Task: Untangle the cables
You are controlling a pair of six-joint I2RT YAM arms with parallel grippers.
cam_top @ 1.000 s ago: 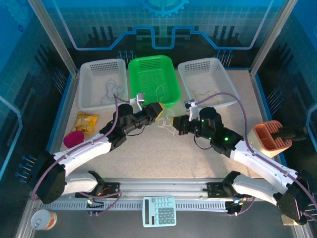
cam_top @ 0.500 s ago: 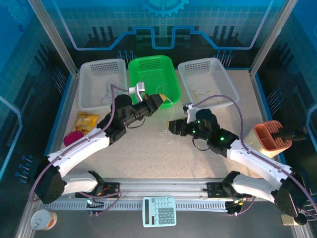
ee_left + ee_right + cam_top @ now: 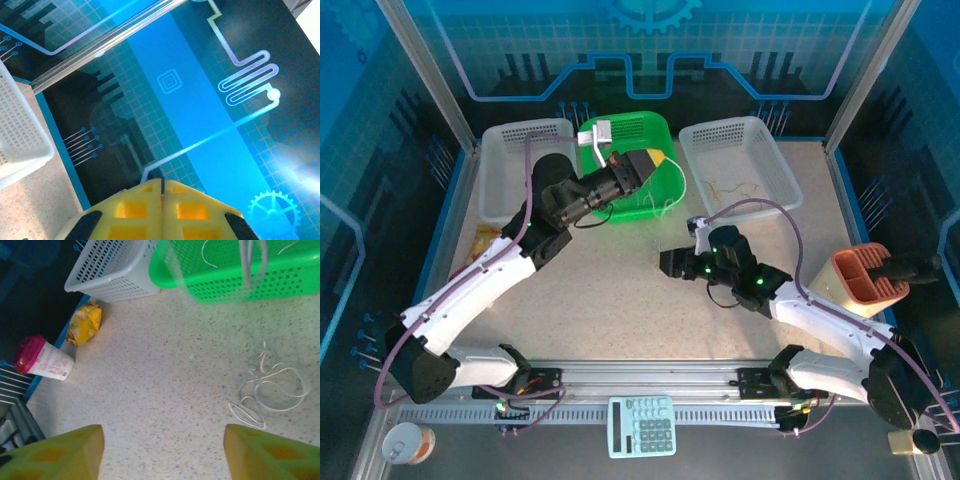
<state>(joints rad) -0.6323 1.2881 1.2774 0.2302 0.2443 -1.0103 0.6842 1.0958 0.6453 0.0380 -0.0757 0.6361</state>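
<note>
My left gripper [image 3: 658,160] is raised above the green basket [image 3: 645,135], its yellow jaws pressed together [image 3: 162,181]. It is shut on a thin whitish cable [image 3: 679,186] that hangs down in front of the basket, blurred in the right wrist view [image 3: 250,260]. A loose bundle of whitish cables [image 3: 270,390] lies curled on the table, ahead and to the right of my right gripper [image 3: 162,440]. That gripper [image 3: 666,263] hovers low over the table, open, with nothing between its fingers. More cables lie in the green basket [image 3: 207,257] and the right white basket [image 3: 730,187].
A left white basket [image 3: 107,270] stands beside the green one. A yellow snack packet [image 3: 85,322] and a pink-lidded cup [image 3: 42,360] sit at the table's left edge. An orange holder [image 3: 865,275] is at the right, a calculator [image 3: 642,425] at the front rail.
My left arm rose and swung back over the green basket, shutting on a cable and lifting it out of the bundle. My right gripper opened and sank slightly.
</note>
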